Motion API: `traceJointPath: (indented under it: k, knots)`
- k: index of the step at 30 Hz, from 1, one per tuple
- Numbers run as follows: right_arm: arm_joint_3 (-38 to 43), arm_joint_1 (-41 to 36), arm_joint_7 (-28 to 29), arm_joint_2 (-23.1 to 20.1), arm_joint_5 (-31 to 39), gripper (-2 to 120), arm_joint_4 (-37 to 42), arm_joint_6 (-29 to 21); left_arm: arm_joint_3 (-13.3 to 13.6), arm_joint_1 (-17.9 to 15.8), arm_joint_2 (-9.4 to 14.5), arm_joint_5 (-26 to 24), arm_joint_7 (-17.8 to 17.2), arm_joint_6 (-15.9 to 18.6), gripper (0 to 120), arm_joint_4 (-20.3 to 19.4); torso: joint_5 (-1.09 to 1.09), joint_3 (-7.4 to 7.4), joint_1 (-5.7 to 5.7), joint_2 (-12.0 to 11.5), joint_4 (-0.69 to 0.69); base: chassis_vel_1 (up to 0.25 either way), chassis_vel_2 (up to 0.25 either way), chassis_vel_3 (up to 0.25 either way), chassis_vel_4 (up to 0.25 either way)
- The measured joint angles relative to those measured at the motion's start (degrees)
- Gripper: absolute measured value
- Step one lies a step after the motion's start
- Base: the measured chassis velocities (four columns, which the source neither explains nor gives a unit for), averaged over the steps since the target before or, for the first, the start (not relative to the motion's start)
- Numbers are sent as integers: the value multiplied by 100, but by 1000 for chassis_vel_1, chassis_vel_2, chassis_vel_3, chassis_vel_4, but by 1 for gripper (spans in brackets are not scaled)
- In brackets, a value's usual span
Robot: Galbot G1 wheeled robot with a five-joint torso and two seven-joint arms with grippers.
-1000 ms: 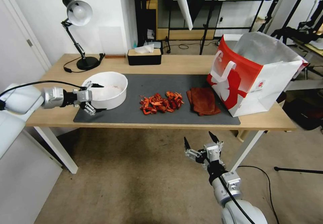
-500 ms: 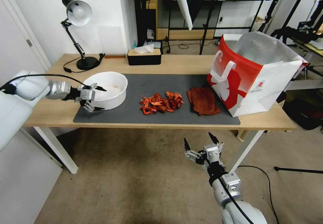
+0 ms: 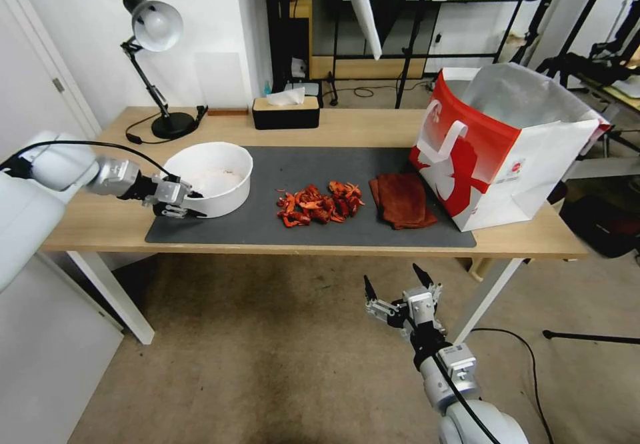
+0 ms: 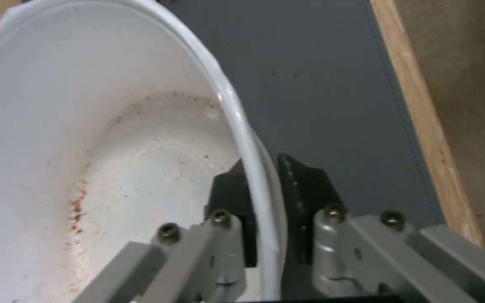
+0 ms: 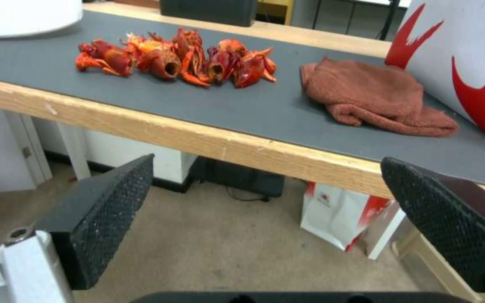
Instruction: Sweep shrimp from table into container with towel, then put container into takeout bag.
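Head view: the left gripper (image 3: 190, 204) is sitting at the near-left rim of the white container (image 3: 212, 179), on the side facing away from the shrimp pile (image 3: 321, 205). The container is standing on the grey mat at the left end of the bench (image 3: 107, 224); the shrimp are lying to its right, with the folded towel (image 3: 402, 200) beyond them and the takeout bag (image 3: 497, 144) beyond the towel. The left arm is the nearer one to the container. Compared with half a second earlier, the gripper has advanced onto the rim and its spread fingers have closed in.

Left wrist view: the fingers (image 4: 304, 198) are straddling the container wall (image 4: 242, 130), one inside and one outside, clenched on it. The bowl is holding only orange residue.

Right wrist view: the right gripper (image 5: 265, 219) is hanging released below the bench edge, facing the shrimp (image 5: 175, 57) and towel (image 5: 374, 94); its position is unchanged.
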Motion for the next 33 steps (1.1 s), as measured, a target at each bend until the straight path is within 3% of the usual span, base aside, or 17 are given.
traceJointPath:
  k: [2,7,15,19,20,22,23,27,28,31,33]
  knots:
    - [-1,-6,0,-3,-2,100,2,0,9,0,1,-16,28,-22,0,-12,0,0,0,0,0,0,0,0,0]
    - [-4,-40,2,-12,-6,100,2,20,-56,83,27,-109,20,-111,0,-96,0,0,0,0,-2,0,0,0,0]
    - [15,-116,17,-78,12,100,64,80,-422,590,473,-270,-152,-645,0,-701,0,0,-1,0,2,0,0,0,0]
    - [19,-152,77,-101,37,100,96,80,-885,1313,886,-417,-325,-938,0,-1658,-1,0,-1,0,1,0,0,0,0]
    - [19,-152,77,-101,37,100,96,80,-885,1313,886,-417,-325,-938,0,-1658,-1,0,-1,0,1,0,0,0,0]
    - [22,-167,84,-111,42,100,98,85,-1066,1635,1099,-395,-430,-1162,0,-2208,0,-1,-1,1,2,0,0,0,0]
    - [22,-167,84,-111,42,100,98,85,-1066,1635,1099,-395,-430,-1162,0,-2208,0,-1,-1,1,2,0,0,0,0]
    - [27,-212,87,-120,57,100,94,120,-1278,2074,1308,-175,-514,-1618,0,-3036,1,0,-1,1,-2,0,0,0,0]
    - [27,-212,87,-120,57,100,94,120,-1278,2074,1308,-175,-514,-1618,0,-3036,1,0,-1,1,-2,0,0,0,0]
    - [32,-222,89,-119,66,100,82,139,-1344,2570,1395,-24,-520,-1819,0,-3640,1,0,-1,1,0,0,0,0,0]
    - [37,-223,90,-117,69,100,82,145,-1354,2755,1403,58,-517,-1838,0,-3803,0,-1,-1,1,1,0,0,0,0]
